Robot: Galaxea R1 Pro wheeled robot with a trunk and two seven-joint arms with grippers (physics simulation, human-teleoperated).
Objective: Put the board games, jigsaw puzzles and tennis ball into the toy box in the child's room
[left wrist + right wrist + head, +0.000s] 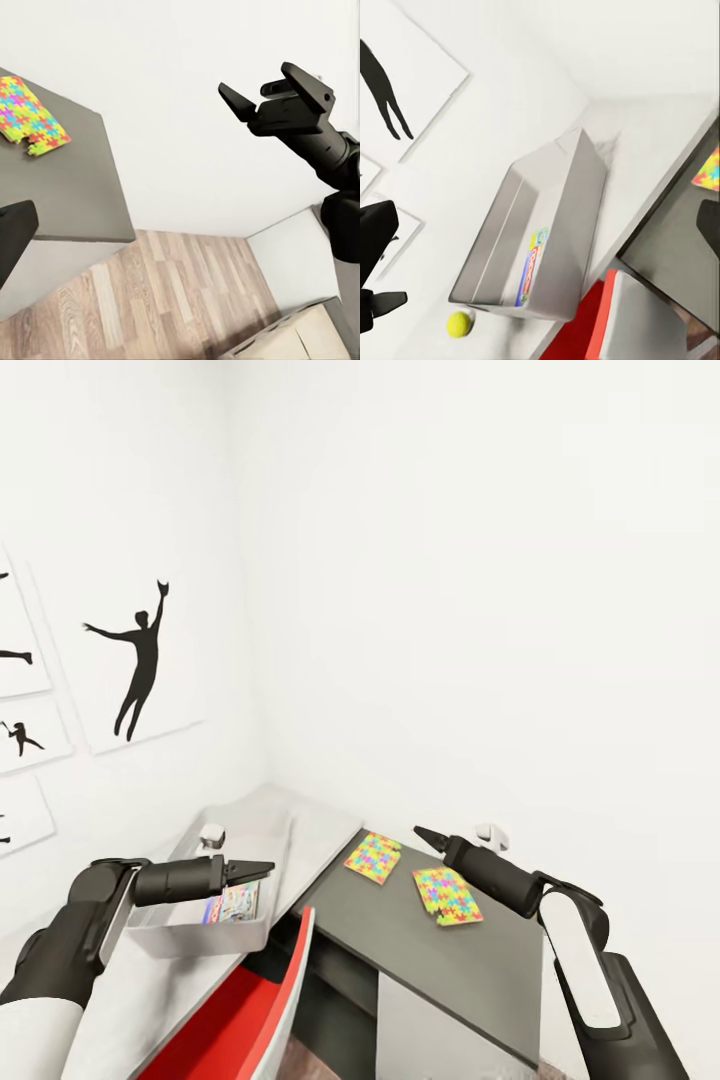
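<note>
Puzzles [373,857] [446,895] flat on dark table [480,960], toy box [215,920] at left holding a game. Left gripper [262,870]: spread, empty. Right gripper [274,94] spread, empty. Tennis ball [458,324] beside box; light, rolls — pinch across middle.

In the head view the left arm [120,895] crosses in front of the toy box [180,935], hiding a band across its inside; most of the board game [232,903] shows, its print too small to read. The right wrist view gives that game [531,266] as a thin, blurred strip against the box wall. The second puzzle [709,171] is cut by that picture's edge. The wall pictures [20,650] run off the head view's side. The red thing [235,1025], possibly a chair, is cut off below.
</note>
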